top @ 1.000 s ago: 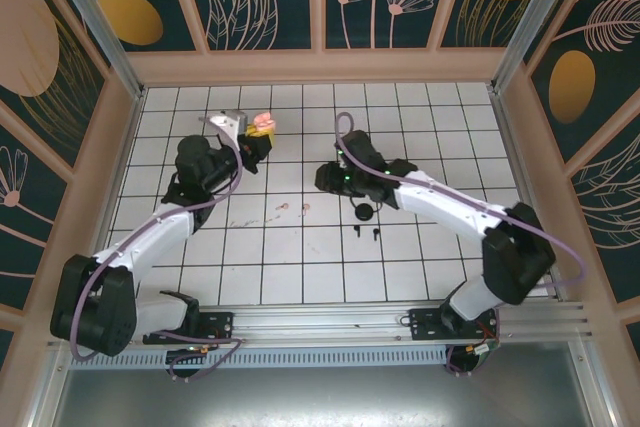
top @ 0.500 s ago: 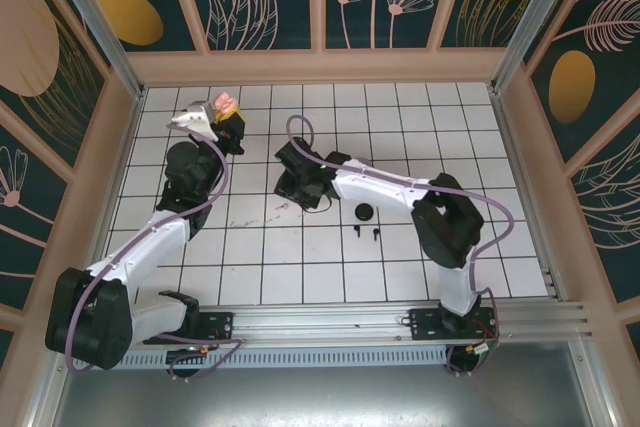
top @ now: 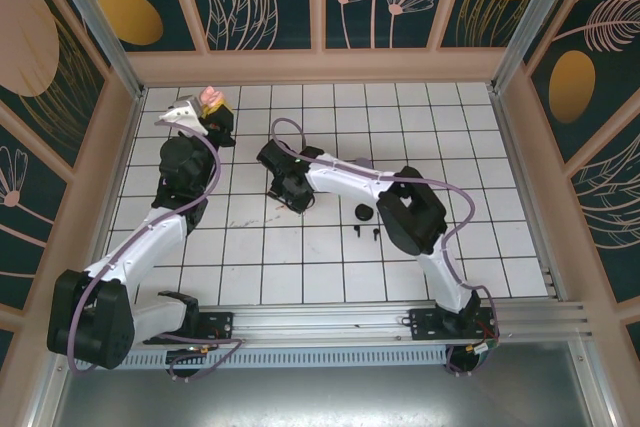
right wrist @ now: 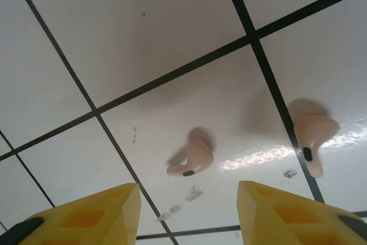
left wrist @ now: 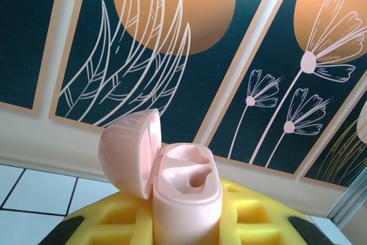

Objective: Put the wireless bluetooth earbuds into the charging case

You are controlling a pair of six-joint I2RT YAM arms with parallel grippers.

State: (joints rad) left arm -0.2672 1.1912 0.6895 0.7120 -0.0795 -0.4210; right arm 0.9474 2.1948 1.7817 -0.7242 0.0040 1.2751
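My left gripper [top: 212,105] is raised at the back left, shut on an open pink charging case [left wrist: 186,193]. Its lid [left wrist: 129,150] is flipped to the left and both slots are bare. The case also shows as a pink spot [top: 209,96] above the tiles. My right gripper [right wrist: 189,199] is open, its yellow fingers [right wrist: 86,219] hovering just above the tile. Two pink earbuds lie apart from it: one [right wrist: 192,159] between and beyond the fingertips, the other [right wrist: 314,136] further right. From above, the right gripper [top: 293,195] covers only one of them. Lavender buds are out of view.
A small black round case [top: 363,212] sits on the white grid table [top: 330,267], right of the right gripper. Two tiny black earbuds [top: 366,233] lie just in front of it. Patterned walls [top: 320,7] enclose the table on three sides.
The right arm has swung left from the table's middle and come down over the pink earbuds. The left gripper has carried the pink case left and toward the back wall.
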